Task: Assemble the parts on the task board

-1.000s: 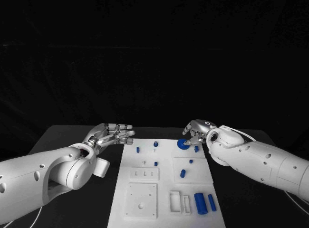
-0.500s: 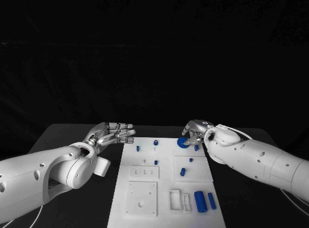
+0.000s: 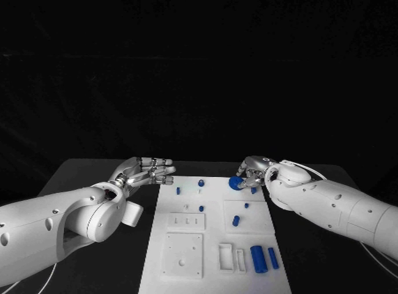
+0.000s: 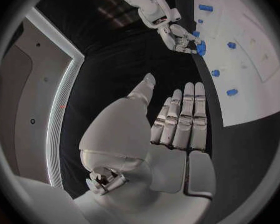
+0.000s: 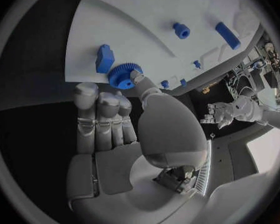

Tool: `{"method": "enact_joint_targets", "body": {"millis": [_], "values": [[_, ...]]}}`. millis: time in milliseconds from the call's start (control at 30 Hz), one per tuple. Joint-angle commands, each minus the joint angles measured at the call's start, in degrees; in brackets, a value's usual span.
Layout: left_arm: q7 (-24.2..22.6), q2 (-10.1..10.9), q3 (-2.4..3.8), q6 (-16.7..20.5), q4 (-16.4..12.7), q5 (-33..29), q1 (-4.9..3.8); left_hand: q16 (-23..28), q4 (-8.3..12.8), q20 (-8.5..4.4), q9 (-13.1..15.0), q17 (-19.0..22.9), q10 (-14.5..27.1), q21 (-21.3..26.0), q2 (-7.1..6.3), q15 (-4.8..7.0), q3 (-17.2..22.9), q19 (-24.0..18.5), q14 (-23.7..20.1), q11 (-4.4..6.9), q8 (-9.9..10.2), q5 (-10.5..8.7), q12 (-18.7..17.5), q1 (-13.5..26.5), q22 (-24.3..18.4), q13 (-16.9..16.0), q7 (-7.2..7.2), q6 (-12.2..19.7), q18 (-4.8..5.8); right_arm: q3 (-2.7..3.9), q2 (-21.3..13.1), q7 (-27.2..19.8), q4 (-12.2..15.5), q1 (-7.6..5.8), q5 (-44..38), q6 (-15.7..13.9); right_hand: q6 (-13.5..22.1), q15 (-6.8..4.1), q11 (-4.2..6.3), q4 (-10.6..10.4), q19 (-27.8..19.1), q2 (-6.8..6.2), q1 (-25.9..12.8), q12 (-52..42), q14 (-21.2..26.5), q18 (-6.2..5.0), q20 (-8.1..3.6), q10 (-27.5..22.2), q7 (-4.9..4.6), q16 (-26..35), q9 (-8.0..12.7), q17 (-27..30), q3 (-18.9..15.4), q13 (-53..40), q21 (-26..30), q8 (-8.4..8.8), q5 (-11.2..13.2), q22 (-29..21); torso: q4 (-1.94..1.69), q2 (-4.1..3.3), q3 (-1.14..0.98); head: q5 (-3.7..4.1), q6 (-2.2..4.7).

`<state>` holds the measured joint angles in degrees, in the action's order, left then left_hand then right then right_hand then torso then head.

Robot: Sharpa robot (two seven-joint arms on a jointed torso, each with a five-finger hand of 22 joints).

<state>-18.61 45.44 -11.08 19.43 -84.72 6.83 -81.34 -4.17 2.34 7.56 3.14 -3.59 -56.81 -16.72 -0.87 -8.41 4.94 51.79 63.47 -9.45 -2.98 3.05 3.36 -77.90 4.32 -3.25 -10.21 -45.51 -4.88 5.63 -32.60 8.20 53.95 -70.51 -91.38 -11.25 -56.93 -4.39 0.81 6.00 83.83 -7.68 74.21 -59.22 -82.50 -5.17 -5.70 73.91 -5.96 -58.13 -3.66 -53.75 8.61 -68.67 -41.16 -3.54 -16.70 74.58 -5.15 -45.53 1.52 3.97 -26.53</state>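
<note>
Barely shifted from a second ago, the right hand (image 3: 255,172) keeps its pinch on the blue gear (image 5: 122,75) at the far right corner of the task board (image 3: 215,269). Left hand (image 3: 146,172) hovers just off the board's far left edge, fingers apart, holding nothing. The gear is a toothed, matte disc; seating it probably needs a level, gentle descent onto the smooth white plate.
</note>
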Motion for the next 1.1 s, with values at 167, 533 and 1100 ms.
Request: {"method": "enact_joint_targets", "body": {"millis": [167,533,1100], "values": [[0.1,-0.1,0.05,-1.1,-0.2,-0.3,-0.04,0.3,-0.1,-0.02,0.0,-0.1,0.4,-0.3,-0.59,0.13,0.4,-0.5,-0.5,-0.01,-0.2,0.24,0.1,0.0,-0.1,-0.1,-0.04,0.6,0.57,-0.01,0.6,-1.4,-0.8,0.25,2.1,3.1,0.1,0.29,-0.38,-0.1,2.8,0.67,0.0,0.2,-0.1,0.15,0.39,-0.2,-0.07,0.1,0.1,-0.1,-0.3,0.1,0.4,0.02,-0.2,0.2,-0.08,0.02,-0.01,0.15,-0.15],[0.1,0.0,0.05,-1.2,-0.3,-0.3,-0.04,0.3,-0.1,-0.02,0.0,-0.1,0.4,-0.3,-0.59,0.13,0.4,-0.5,-0.5,-0.01,-0.2,0.24,0.1,0.0,-0.1,-0.1,-0.04,0.6,0.57,-0.05,1.2,-2.0,-1.6,0.53,3.8,4.5,0.3,0.34,-0.42,0.8,2.9,1.09,-0.2,-0.4,-0.2,0.16,0.44,0.0,-0.11,-0.1,0.1,-0.6,0.5,-0.1,0.4,0.02,0.5,1.1,-0.03,0.01,0.02,0.15,-0.27],[0.4,0.1,0.05,-1.1,-0.4,-0.3,-0.04,0.3,-0.1,-0.01,-0.1,-0.1,0.4,-0.2,-0.66,0.14,0.6,-0.5,-0.5,0.01,-0.1,0.26,0.1,-0.2,-0.1,-0.1,-0.01,0.6,0.58,-0.14,0.8,0.1,-1.7,0.59,0.5,8.5,-2.1,0.61,-0.59,4.7,3.1,0.85,-1.5,-2.3,-0.4,0.17,0.70,0.4,-0.28,-1.8,0.1,-3.0,6.3,-1.3,-1.4,0.05,-5.2,3.5,-0.01,0.03,-0.05,0.03,-0.53]]}}
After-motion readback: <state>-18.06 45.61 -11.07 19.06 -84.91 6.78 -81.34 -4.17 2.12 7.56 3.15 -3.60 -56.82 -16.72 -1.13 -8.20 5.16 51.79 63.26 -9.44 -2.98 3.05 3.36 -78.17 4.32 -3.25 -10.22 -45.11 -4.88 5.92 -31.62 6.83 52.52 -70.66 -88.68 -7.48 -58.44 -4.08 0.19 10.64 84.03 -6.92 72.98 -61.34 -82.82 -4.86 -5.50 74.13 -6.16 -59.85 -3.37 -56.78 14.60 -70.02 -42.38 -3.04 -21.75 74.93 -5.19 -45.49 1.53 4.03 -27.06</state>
